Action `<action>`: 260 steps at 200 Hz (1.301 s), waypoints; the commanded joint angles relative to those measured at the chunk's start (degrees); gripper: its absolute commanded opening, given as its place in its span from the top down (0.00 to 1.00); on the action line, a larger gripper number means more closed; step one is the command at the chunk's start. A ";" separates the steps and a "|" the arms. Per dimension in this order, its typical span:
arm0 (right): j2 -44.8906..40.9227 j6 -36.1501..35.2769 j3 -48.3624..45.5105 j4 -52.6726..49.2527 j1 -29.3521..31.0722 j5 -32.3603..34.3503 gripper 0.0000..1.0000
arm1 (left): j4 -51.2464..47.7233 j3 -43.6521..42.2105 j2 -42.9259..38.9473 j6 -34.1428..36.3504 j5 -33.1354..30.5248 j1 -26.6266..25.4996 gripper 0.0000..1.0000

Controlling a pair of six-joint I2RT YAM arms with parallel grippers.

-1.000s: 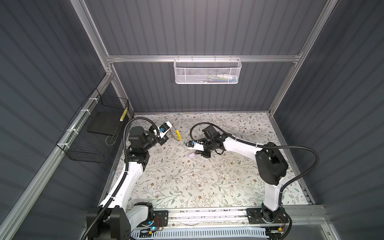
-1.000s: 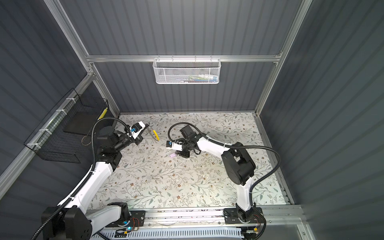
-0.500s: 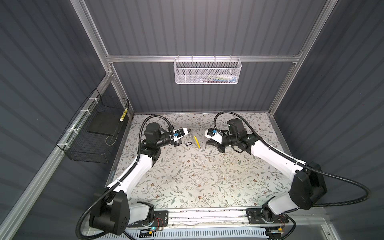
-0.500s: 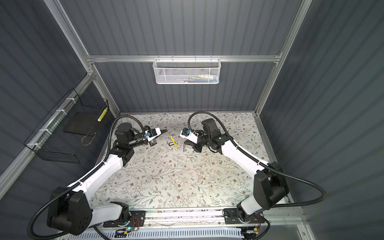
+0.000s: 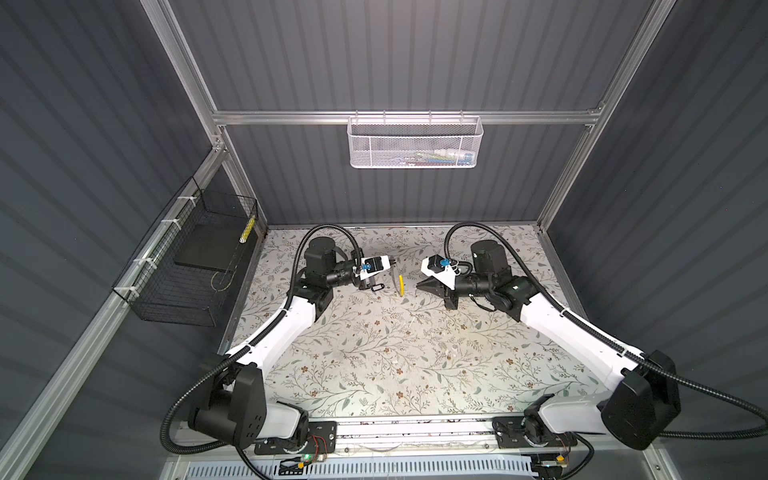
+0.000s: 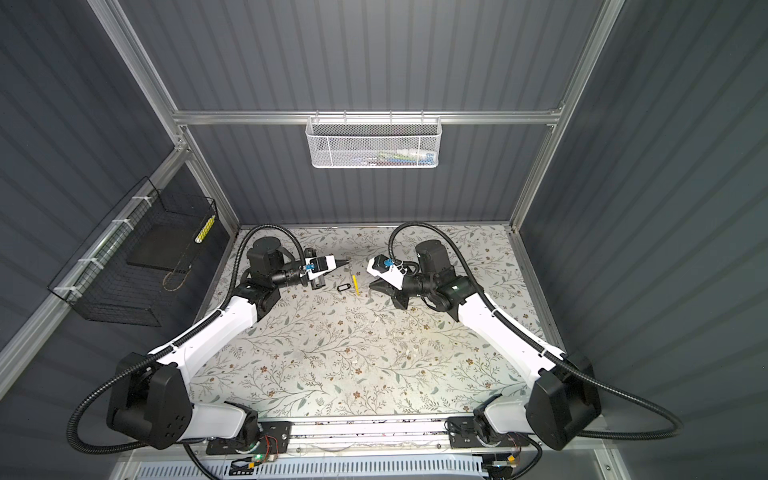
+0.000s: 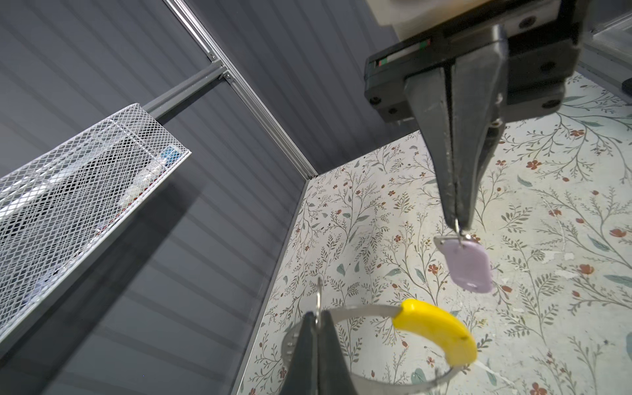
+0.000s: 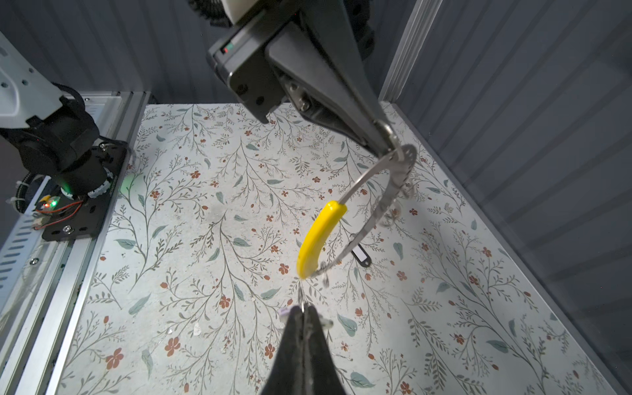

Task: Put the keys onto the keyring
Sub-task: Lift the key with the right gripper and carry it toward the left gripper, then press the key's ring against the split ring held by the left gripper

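My left gripper (image 5: 395,261) (image 6: 347,261) (image 7: 318,313) is shut on the keyring (image 7: 359,311) (image 8: 400,178), a thin grey hoop held above the table. The hoop's yellow tag (image 5: 401,284) (image 6: 355,284) (image 7: 437,328) (image 8: 318,239) hangs at its low side. My right gripper (image 5: 417,284) (image 6: 370,286) (image 8: 302,307) faces it, close to the hoop, shut on the small key; its lilac tag (image 7: 468,266) (image 8: 284,312) dangles from the tips. The black-rimmed tag (image 5: 376,287) (image 6: 343,287) (image 8: 360,254) lies flat on the table under the hoop.
The floral table (image 5: 395,353) is walled at the back and sides. A white mesh basket (image 5: 415,143) hangs on the back wall and a black wire basket (image 5: 191,266) on the left wall. The arm bases stand on a rail (image 5: 415,432) along the front edge.
Both grippers have shifted to the right across the back of the table. The left gripper with the hoop now hangs closer to the right gripper's tips.
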 commanded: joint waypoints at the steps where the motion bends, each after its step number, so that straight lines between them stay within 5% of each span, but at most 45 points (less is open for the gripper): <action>1: -2.19 4.75 -1.10 2.65 -0.13 1.25 1.00 | -1.70 1.57 0.22 3.50 2.33 -1.08 1.00; 72: -5.76 5.81 -3.02 7.39 2.92 8.96 1.00 | -0.36 0.36 -0.99 11.11 -7.05 -8.02 1.00; 183: -9.89 10.47 -10.82 18.05 5.95 21.33 1.00 | 1.94 0.16 -2.57 7.06 -11.50 -11.37 1.00; 260: -11.50 11.37 -13.35 23.25 6.14 23.85 1.00 | 2.02 0.50 -2.23 5.46 -10.73 -11.72 1.00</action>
